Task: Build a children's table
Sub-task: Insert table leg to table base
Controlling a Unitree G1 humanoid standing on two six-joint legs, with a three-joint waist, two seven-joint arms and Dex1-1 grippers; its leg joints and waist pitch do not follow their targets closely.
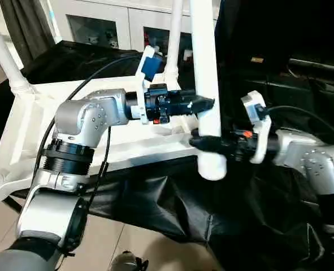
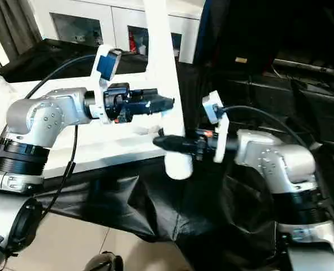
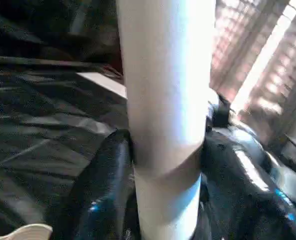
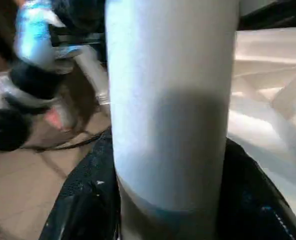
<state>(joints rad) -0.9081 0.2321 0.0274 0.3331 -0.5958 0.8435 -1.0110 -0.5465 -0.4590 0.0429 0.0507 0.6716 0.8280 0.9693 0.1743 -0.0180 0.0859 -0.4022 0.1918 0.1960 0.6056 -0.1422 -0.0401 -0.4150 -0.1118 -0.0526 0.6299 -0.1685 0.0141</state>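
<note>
Both the left gripper [image 1: 203, 103] and the right gripper [image 1: 198, 140] clamp one upright white leg [image 1: 206, 84], held over the upturned table top [image 1: 127, 148]. Likely leg-fitting step: next, align its lower end with a corner socket, then press down.

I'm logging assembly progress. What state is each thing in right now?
Held leg: upright, off the tabletop, its bottom end free, gripped by both grippers.
Left gripper: shut on the held leg.
Right gripper: shut on the held leg, lower down.
Tabletop: upside down.
Fitted leg: standing in a corner socket.
Cabinet: doors closed.
</note>
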